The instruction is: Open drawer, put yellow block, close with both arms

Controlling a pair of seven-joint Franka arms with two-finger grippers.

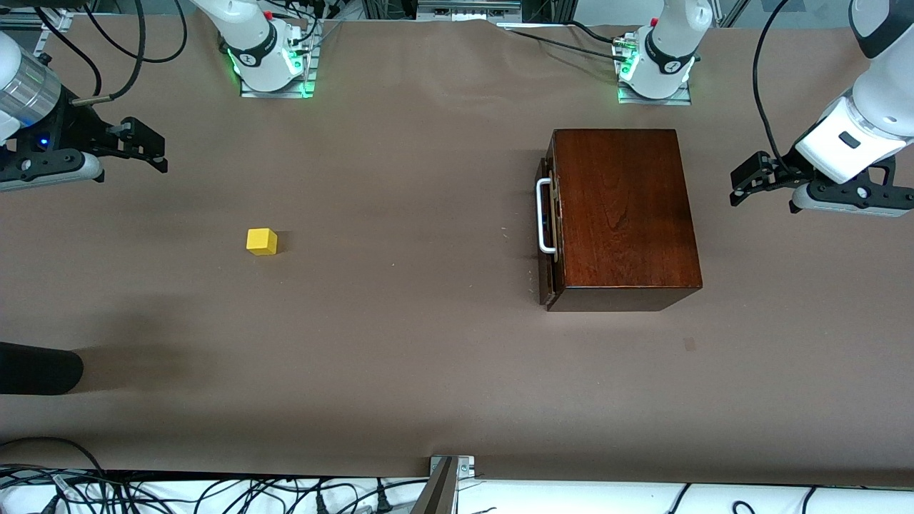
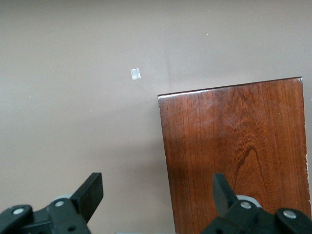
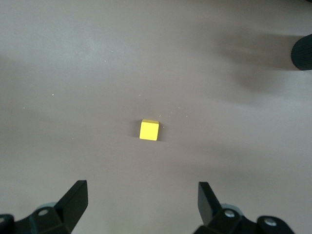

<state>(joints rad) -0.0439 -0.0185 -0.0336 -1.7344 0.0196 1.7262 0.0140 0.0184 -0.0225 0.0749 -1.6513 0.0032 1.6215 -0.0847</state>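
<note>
Front view shows the left tool [image 1: 746, 187] hanging, fingers apart, over the worktop [image 1: 428, 357] just beside the wooden box [image 1: 621, 214] at the left arm's end. The drawer [image 1: 550, 221] sits nearly shut in the box, its white handle [image 1: 544, 216] facing the yellow block [image 1: 262, 241]. The right tool [image 1: 153, 146], fingers spread wide, hovers at the right arm's end, the block lying on the worktop below and ahead of it.

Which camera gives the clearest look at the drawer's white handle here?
The front view: the white bar handle shows whole on the shut drawer. The left wrist view shows only the wooden box's top; the right wrist view shows neither, only the yellow block.
</note>
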